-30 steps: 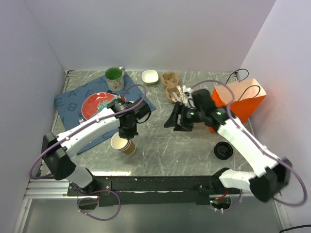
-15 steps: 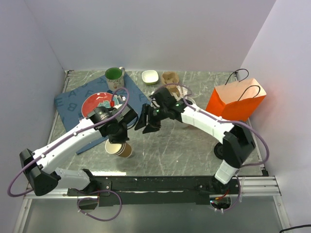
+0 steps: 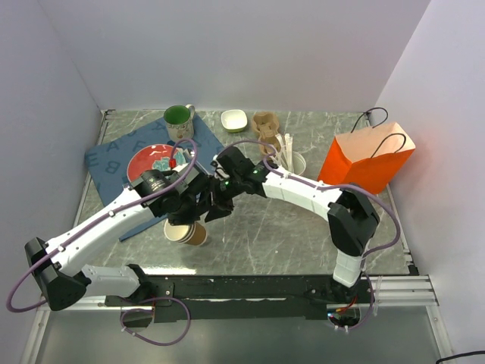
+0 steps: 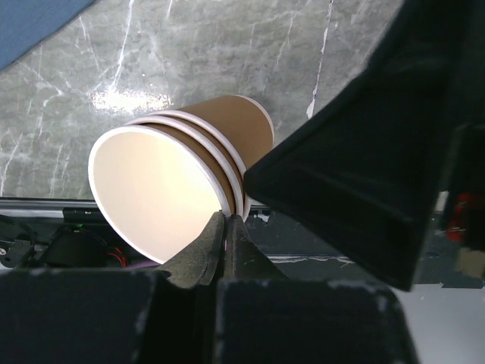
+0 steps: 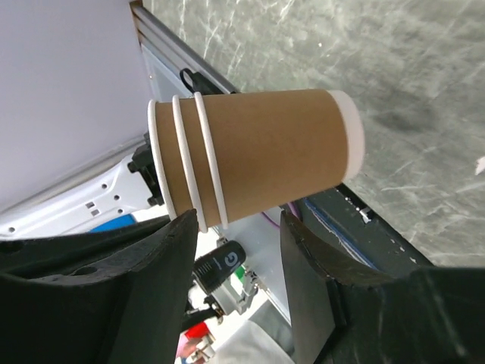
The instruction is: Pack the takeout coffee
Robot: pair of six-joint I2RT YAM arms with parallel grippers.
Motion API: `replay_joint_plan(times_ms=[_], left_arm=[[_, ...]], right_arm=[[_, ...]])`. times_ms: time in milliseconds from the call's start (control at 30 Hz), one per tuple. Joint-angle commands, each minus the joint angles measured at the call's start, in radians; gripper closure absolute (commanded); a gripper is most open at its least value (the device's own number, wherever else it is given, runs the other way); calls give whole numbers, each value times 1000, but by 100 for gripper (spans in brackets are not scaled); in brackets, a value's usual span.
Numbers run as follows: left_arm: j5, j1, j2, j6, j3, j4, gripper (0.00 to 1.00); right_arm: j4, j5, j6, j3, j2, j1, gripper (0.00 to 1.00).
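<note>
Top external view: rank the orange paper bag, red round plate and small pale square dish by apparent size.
1. Orange paper bag.
2. Red round plate, though partly hidden.
3. Small pale square dish.

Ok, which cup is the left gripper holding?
The nested brown paper cups, pinched at the rim by the left gripper; the green mug stands apart, untouched.

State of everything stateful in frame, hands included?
cup stack: three nested, lidless, tilted
left hand: shut on the stack's rim
right hand: open, fingertips just short of the stack
orange bag: upright
green mug: upright
</note>
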State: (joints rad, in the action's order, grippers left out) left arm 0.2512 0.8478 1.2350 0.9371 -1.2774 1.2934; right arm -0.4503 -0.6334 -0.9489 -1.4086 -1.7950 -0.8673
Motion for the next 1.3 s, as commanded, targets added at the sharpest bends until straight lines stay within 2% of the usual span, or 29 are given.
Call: replay_joint_plan(times_ms=[0, 267, 967, 1267], left_arm=[[11, 5, -6, -8, -19, -9, 99], [20, 5, 3, -14, -19, -28, 99], [60, 5, -42, 35, -37, -49, 99], [54, 5, -37, 48, 7, -34, 99]], right_arm=[[12, -15, -2, -58, -14, -15, 46], [-10, -25, 18, -84, -41, -22, 47], [-16, -6, 44, 3, -58, -22, 50], [-67, 26, 85, -36, -73, -21, 51]])
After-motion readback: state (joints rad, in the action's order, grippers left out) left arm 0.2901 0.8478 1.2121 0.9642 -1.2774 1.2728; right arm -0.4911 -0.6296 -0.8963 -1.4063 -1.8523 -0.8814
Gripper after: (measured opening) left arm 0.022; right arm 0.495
